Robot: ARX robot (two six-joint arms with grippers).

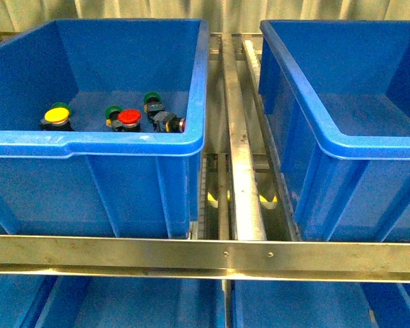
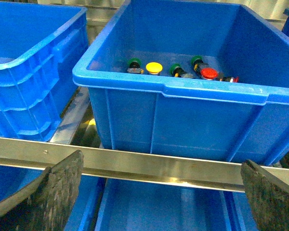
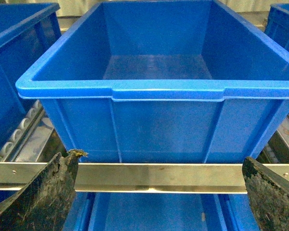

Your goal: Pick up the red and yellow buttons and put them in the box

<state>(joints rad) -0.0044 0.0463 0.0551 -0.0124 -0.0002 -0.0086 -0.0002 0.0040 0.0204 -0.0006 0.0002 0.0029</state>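
Observation:
A yellow-capped button (image 1: pixel 56 115) (image 2: pixel 153 67) and a red-capped button (image 1: pixel 129 117) (image 2: pixel 209 73) lie on the floor of the left blue bin (image 1: pixel 96 143) (image 2: pixel 171 91), among green-capped switches (image 1: pixel 151 99) (image 2: pixel 134 63). The right blue box (image 1: pixel 342 147) (image 3: pixel 159 89) stands with nothing in it. My left gripper (image 2: pixel 159 192) hangs open outside the left bin, in front of its near wall. Before the right box, my right gripper (image 3: pixel 159 192) is open too. Neither holds anything. No arm shows in the front view.
A steel rail (image 1: pixel 205 256) (image 2: pixel 149 166) (image 3: pixel 159 175) runs across in front of both bins. Between them lies a metal roller track (image 1: pixel 242 171). More blue bins sit on the lower level (image 1: pixel 123 304), and another bin (image 2: pixel 29 82) stands beside the left one.

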